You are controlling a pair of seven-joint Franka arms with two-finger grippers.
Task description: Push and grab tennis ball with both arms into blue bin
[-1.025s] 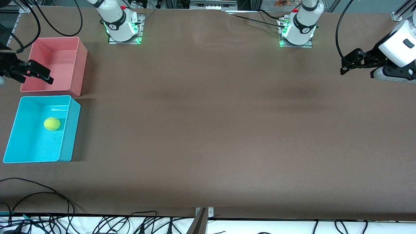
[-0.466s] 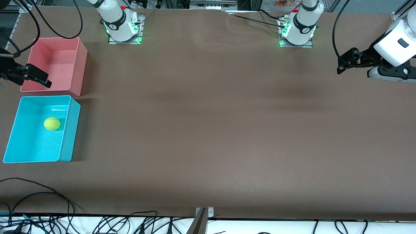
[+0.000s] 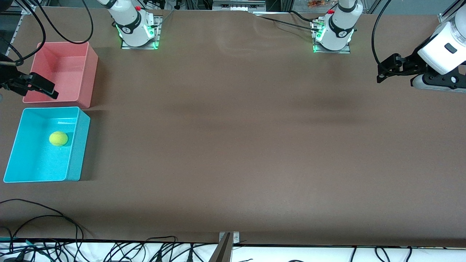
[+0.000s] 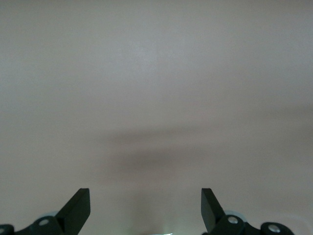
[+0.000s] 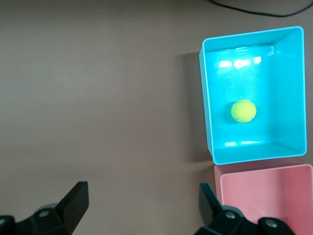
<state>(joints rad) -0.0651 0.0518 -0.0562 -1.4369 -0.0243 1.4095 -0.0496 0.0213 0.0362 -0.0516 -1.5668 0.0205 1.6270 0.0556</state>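
The tennis ball (image 3: 58, 138) lies inside the blue bin (image 3: 81, 145) at the right arm's end of the table. It also shows in the right wrist view (image 5: 243, 111), within the bin's walls (image 5: 207, 112). My right gripper (image 3: 50, 90) is open and empty, up in the air by the pink tub, apart from the ball. In its own view its jaws (image 5: 143, 196) stand wide over bare table. My left gripper (image 3: 380, 76) is open and empty, raised over the left arm's end of the table, and its view (image 4: 145, 196) shows only bare brown table.
A pink-red tub (image 3: 91, 69) stands empty right beside the blue bin, farther from the front camera; it also shows in the right wrist view (image 5: 264, 171). Black cables (image 3: 43, 218) lie along the table's near edge. The arm bases (image 3: 137, 34) glow green at the back.
My right gripper has barely moved. My left gripper has barely moved either. The ball has stayed still in the blue bin.
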